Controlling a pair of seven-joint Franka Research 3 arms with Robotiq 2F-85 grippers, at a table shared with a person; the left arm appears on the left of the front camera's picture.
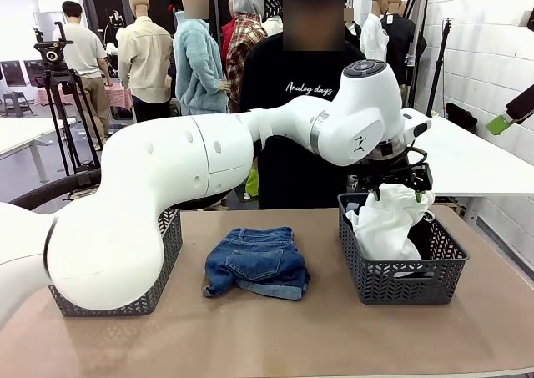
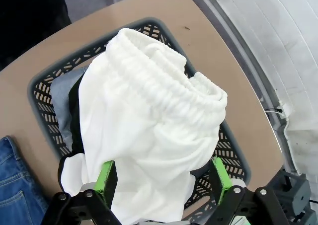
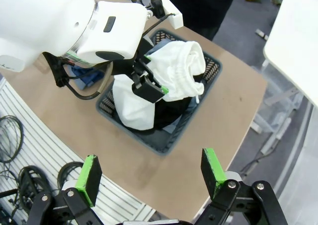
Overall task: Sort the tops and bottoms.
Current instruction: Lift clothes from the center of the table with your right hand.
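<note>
White bottoms are heaped in the dark grey basket [image 1: 400,282] on the right, over a black top [image 3: 171,113]. My left gripper [image 2: 161,178] hangs just above that basket, its green-padded jaws spread wide. The white bottoms bulge up between the jaws and rest on the pile. Blue denim shorts [image 1: 257,263], also bottoms, lie flat on the table between the two baskets. High above the table's right end, my right gripper [image 3: 151,173] is open and holds nothing.
A second dark basket [image 1: 158,286] stands at the left, half hidden by my left arm. A person in a black printed T-shirt [image 1: 309,86] stands at the far edge. A grey-blue cloth [image 2: 62,93] lies under the white bottoms and the black top. A white table [image 1: 476,157] adjoins at the right.
</note>
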